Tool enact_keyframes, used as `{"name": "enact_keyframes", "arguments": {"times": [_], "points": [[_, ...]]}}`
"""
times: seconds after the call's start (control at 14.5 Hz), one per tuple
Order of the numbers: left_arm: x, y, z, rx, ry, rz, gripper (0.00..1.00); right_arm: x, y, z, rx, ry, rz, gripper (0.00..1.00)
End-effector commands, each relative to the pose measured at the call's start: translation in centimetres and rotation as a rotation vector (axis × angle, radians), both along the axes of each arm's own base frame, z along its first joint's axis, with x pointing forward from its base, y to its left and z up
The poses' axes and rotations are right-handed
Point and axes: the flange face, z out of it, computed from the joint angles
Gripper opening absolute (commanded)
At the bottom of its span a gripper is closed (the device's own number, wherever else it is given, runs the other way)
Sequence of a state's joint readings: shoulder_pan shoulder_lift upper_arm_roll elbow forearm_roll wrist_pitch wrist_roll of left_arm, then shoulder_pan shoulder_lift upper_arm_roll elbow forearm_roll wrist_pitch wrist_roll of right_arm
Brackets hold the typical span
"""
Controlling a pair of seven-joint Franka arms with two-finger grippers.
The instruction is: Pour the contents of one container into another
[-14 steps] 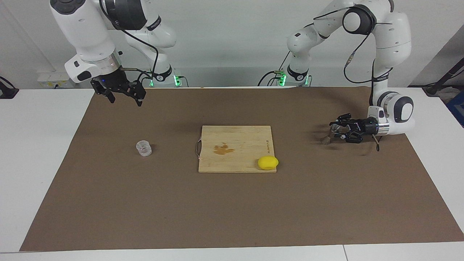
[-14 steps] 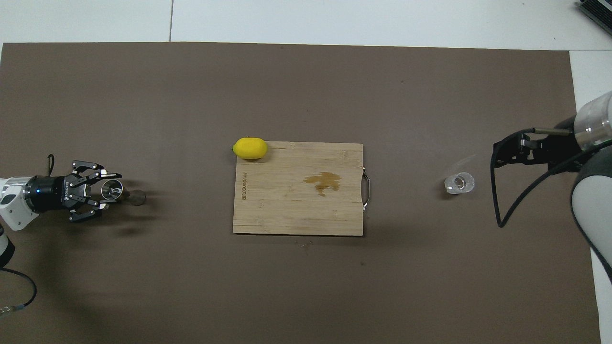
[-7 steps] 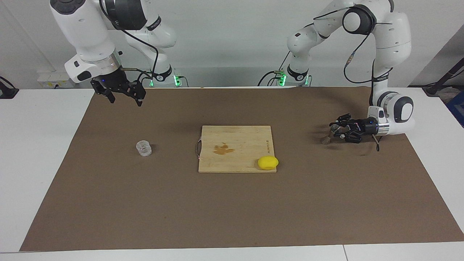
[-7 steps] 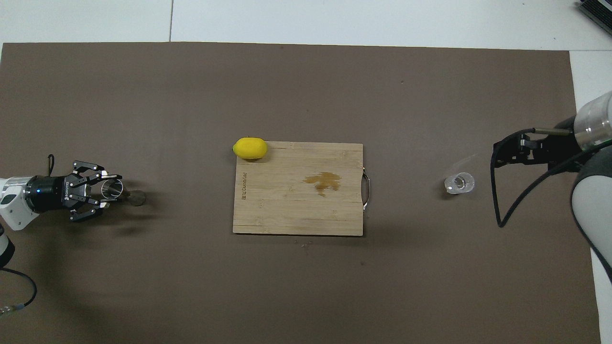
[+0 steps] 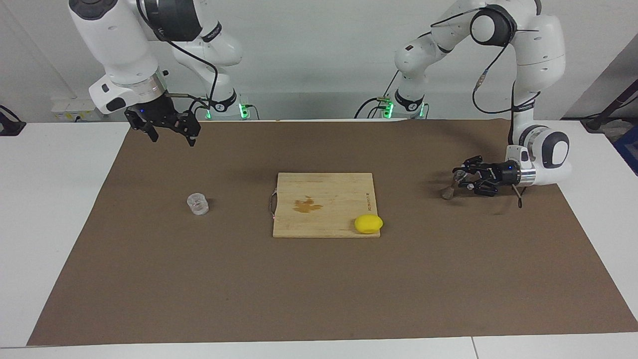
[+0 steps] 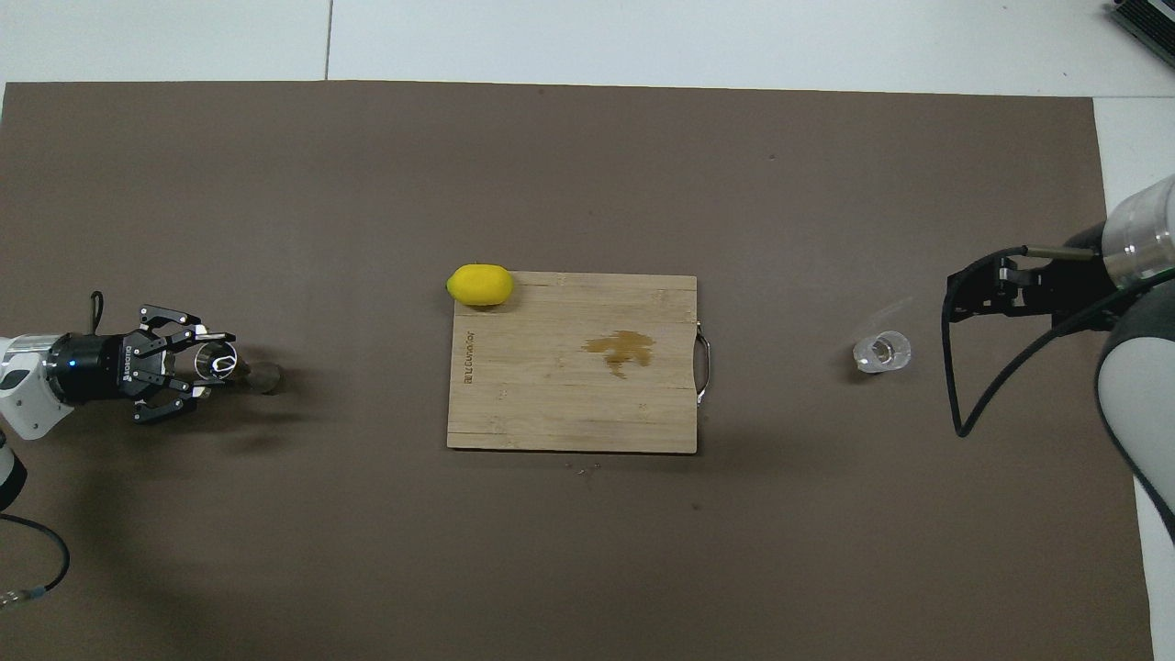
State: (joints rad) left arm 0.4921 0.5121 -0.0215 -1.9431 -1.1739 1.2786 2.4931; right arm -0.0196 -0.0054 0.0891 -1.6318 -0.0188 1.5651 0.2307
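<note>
My left gripper [image 5: 461, 179] lies level above the mat at the left arm's end of the table, shut on the upper cone of the metal jigger [image 5: 449, 191]. The jigger [image 6: 262, 377] is upright, its lower cone over the mat. The clear glass tumbler [image 5: 198, 204] stands alone on the mat toward the right arm's end, also seen from overhead [image 6: 881, 352]. My right gripper [image 5: 170, 131] hangs open and empty in the air, over the mat between the tumbler and the robots; overhead it shows at the frame's edge [image 6: 977, 296].
A wooden cutting board [image 5: 324, 194] with a brown stain lies mid-table, its metal handle toward the tumbler. A yellow lemon [image 5: 368, 224] sits at the board's corner farthest from the robots, on the jigger's side. A brown mat [image 5: 319, 289] covers the table.
My left gripper's fingers have closed onto the jigger's upper cone and the hand has shifted very slightly. The right arm and the tumbler have not moved.
</note>
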Motion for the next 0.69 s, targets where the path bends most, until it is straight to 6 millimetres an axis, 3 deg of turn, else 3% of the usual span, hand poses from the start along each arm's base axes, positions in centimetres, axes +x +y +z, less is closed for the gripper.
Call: {"name": "enact_keyframes", "arguments": {"times": [0.0, 0.21, 0.62], "points": [[0.0, -1.3, 1.6, 0.013, -0.015, -0.03, 0.13, -0.6, -0.3, 0.1, -0.001, -0.001, 0.006, 1.0], [0.5, -2.8, 1.6, 0.008, -0.02, -0.048, 0.0, -0.6, -0.3, 0.2, -0.001, -0.004, 0.006, 1.0], [1.8, -6.6, 2.7, -0.023, -0.048, -0.064, 0.0, -0.6, -0.3, 0.2, -0.001, -0.004, 0.006, 1.0]]}}
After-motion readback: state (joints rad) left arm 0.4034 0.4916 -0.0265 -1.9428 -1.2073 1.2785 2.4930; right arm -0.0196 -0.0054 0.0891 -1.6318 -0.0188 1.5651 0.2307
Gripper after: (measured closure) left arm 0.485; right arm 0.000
